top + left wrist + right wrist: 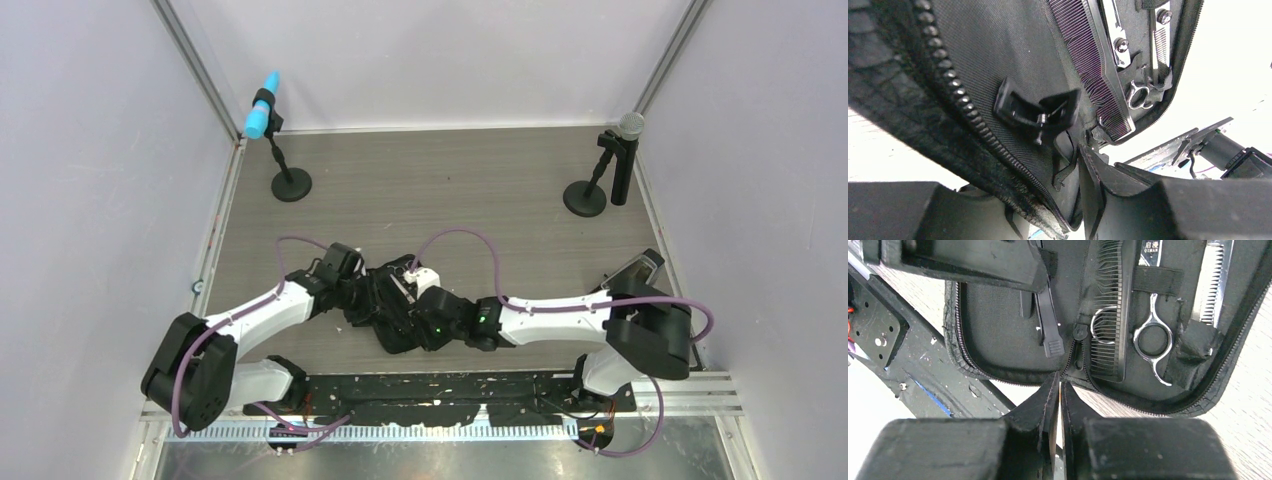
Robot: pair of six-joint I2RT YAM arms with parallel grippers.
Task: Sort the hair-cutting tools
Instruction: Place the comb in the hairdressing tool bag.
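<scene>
Right wrist view: scissors (1152, 307) blade is printed "QIMAN".

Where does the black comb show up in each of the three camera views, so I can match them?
Top external: the comb is the pale diagonal strip in the case, between the grippers.
Left wrist: the comb runs diagonally at upper centre, inside the open case.
Right wrist: the comb stands upright at upper centre, teeth facing left.
Shared landmark: the silver scissor ring, just right of the comb in both wrist views.
</scene>
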